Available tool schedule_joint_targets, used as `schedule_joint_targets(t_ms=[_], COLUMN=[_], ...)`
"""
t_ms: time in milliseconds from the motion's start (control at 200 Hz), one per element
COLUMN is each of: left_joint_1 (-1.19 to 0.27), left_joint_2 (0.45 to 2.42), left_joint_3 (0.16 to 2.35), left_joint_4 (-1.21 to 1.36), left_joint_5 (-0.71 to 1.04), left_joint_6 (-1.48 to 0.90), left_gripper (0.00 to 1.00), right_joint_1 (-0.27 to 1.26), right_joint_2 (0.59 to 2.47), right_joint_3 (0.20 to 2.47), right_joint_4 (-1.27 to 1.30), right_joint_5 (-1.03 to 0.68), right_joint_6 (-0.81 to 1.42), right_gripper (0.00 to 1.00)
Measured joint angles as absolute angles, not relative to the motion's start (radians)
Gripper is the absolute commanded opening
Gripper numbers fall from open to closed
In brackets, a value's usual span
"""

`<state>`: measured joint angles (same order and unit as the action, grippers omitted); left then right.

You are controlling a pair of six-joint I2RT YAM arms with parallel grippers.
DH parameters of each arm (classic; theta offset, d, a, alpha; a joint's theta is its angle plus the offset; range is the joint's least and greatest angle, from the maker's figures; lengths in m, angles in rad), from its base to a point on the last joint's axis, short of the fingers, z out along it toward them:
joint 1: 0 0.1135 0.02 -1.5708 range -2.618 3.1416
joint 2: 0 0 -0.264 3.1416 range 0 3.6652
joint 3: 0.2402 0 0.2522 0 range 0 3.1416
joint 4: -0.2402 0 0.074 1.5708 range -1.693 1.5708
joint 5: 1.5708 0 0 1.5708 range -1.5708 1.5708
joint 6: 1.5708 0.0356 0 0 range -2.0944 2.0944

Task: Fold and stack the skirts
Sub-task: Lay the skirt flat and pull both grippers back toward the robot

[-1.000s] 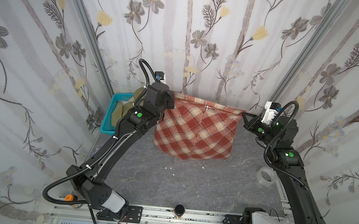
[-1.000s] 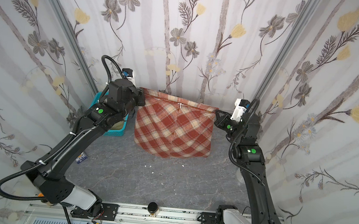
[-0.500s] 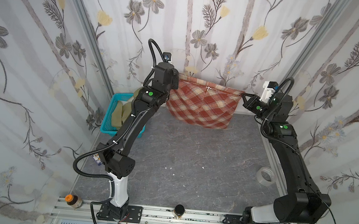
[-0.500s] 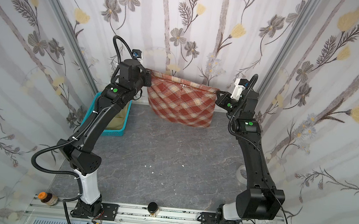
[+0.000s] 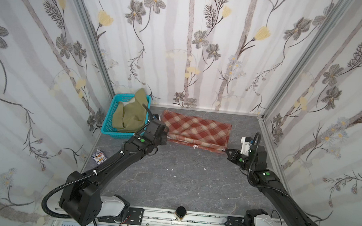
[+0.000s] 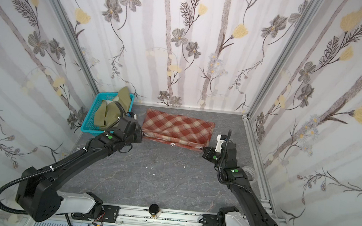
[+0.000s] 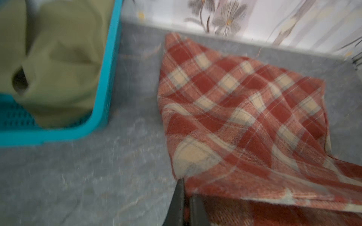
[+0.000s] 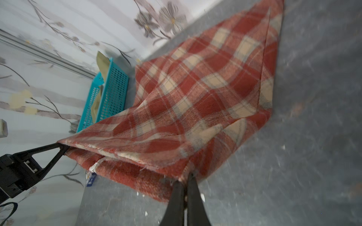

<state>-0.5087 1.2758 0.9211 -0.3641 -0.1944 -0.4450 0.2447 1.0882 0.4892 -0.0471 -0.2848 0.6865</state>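
We have the plaid skirt down on the grey tabletop, just beside the turquoise basket, on the basket's side that faces the right arm. It's doubled over into a long band that runs away from the basket, one layer on top of the other.

We read the left gripper as pinched tight on the upper layer's corner nearest the basket. The right wrist view shows the same pinch from the side. In both top views its tips are hidden under its own wrist.

For the right gripper we see the jaws pinched tight on the corner farthest from the basket. This also shows in a top view.

Between the two grips the upper layer's edge sits slightly lifted off the lower layer. A white tag hangs at the lower layer's edge, about midway along.

We see the olive-green skirt crumpled inside the basket, with one end poking up over the basket's rim. The basket wall stands between it and the plaid skirt.

Both wrist views are motion-blurred, so we can't read fine detail.
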Motion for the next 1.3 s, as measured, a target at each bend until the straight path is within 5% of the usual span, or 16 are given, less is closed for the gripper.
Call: schedule_joint_targets(t_ms=[155,170,225,285,475,740,1014,1304], left_joint_1=[-0.561,-0.567,-0.591,-0.61,-0.633,-0.633,-0.642,-0.665], left_joint_2=[1.152,1.143,1.114,1.089,0.98,1.0,1.18,1.228], left_joint_3=[0.692,0.678,0.63,0.596,0.572,0.676,0.712,0.585], left_joint_4=[-0.346,-0.344,-0.342,-0.345,-0.395,-0.454,-0.431,-0.392], left_joint_5=[-0.163,-0.163,-0.154,-0.145,-0.139,-0.197,-0.194,-0.119], left_joint_6=[-0.594,-0.607,-0.654,-0.693,-0.786,-0.78,-0.712,-0.73], left_gripper=[0.0,0.0,0.26,0.52,0.66,0.57,0.43,0.42], right_joint_1=[0.335,0.341,0.36,0.377,0.406,0.413,0.419,0.424], right_joint_2=[0.971,0.961,0.928,0.895,0.767,0.751,1.0,1.189], right_joint_3=[0.319,0.309,0.283,0.269,0.287,0.362,0.345,0.296], right_joint_4=[-0.051,-0.051,-0.057,-0.078,-0.194,-0.246,-0.116,-0.034], right_joint_5=[-0.227,-0.219,-0.199,-0.177,-0.12,-0.086,-0.096,-0.071], right_joint_6=[0.78,0.788,0.812,0.836,0.886,0.911,0.908,0.942], right_gripper=[0.0,0.07,0.33,0.39,0.52,0.44,0.0,0.0])
